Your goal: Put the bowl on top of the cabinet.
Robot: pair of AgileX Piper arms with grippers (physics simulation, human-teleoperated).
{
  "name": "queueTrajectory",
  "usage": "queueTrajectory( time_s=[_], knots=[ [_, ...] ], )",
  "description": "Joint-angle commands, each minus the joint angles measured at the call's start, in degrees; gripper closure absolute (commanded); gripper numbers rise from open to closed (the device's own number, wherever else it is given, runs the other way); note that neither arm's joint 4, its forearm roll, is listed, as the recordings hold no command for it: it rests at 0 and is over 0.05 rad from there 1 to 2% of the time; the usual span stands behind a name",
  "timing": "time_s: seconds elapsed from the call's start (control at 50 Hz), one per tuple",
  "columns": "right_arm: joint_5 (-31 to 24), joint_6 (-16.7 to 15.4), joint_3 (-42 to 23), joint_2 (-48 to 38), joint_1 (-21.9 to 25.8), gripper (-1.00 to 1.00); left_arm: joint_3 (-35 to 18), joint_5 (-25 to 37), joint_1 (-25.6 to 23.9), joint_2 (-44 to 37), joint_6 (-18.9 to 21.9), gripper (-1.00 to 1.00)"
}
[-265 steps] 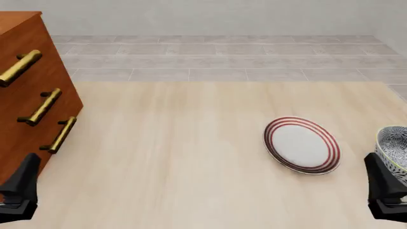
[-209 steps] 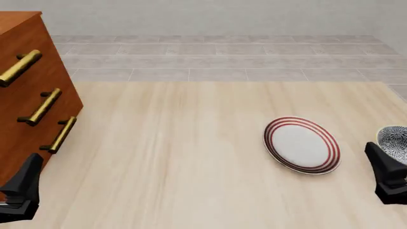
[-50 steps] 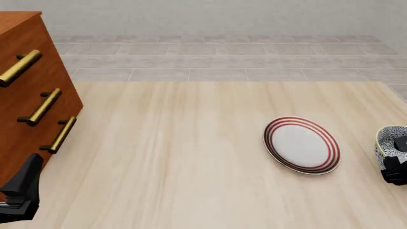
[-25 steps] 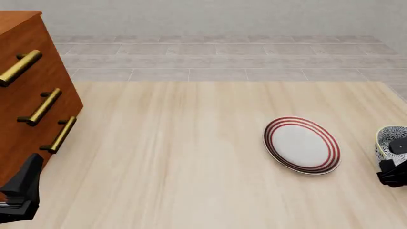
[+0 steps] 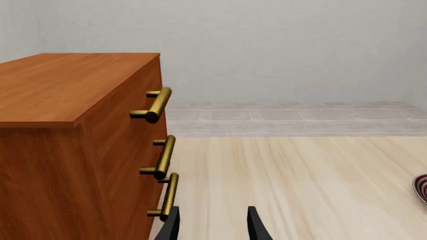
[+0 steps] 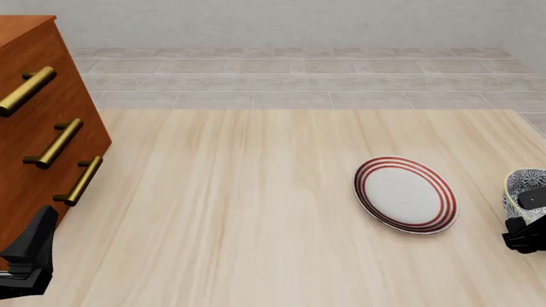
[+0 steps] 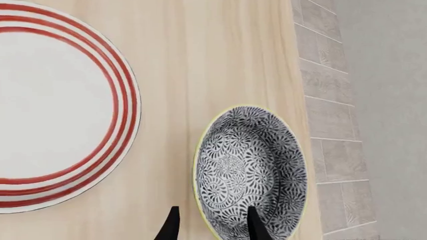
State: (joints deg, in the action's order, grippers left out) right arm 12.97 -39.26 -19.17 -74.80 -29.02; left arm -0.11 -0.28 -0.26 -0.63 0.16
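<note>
Your right gripper (image 7: 209, 226) stands spread over the near rim of the bowl (image 7: 251, 172), one finger outside the wall and one inside, so closing should pinch that rim; nothing is held yet. Your left gripper (image 5: 213, 225) is parted and holds nothing, waiting beside the cabinet (image 5: 73, 145), just off its lowest handle.

The cabinet stands at the table's left edge, drawers facing the middle, its flat top bare in the left wrist view and ready to take the bowl. The table (image 6: 239, 211) is pale wood grain, with grey tiled floor and a plain wall beyond its far edge. The plate (image 6: 405, 194) lies right of centre. The bowl sits upright at the right edge, just beside the plate, well apart from the cabinet.
</note>
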Motion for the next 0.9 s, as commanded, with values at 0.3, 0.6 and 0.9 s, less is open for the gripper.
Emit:
queueTrajectory(
  time_s=[0.3, 0.6, 0.9],
  knots=[
    [3.42, -0.38, -0.12, -4.48, -0.80, -1.00, -0.04, 0.01, 0.27, 0.03, -0.04, -1.00],
    [6.01, 0.09, -0.35, -8.10, -1.17, -1.00, -0.04, 0.01, 0.28, 0.04, -0.04, -1.00],
    [7.31, 0.35, -0.52, -9.93, -1.24, -1.00, -0.04, 0.01, 0.26, 0.03, -0.03, -1.00]
  ],
)
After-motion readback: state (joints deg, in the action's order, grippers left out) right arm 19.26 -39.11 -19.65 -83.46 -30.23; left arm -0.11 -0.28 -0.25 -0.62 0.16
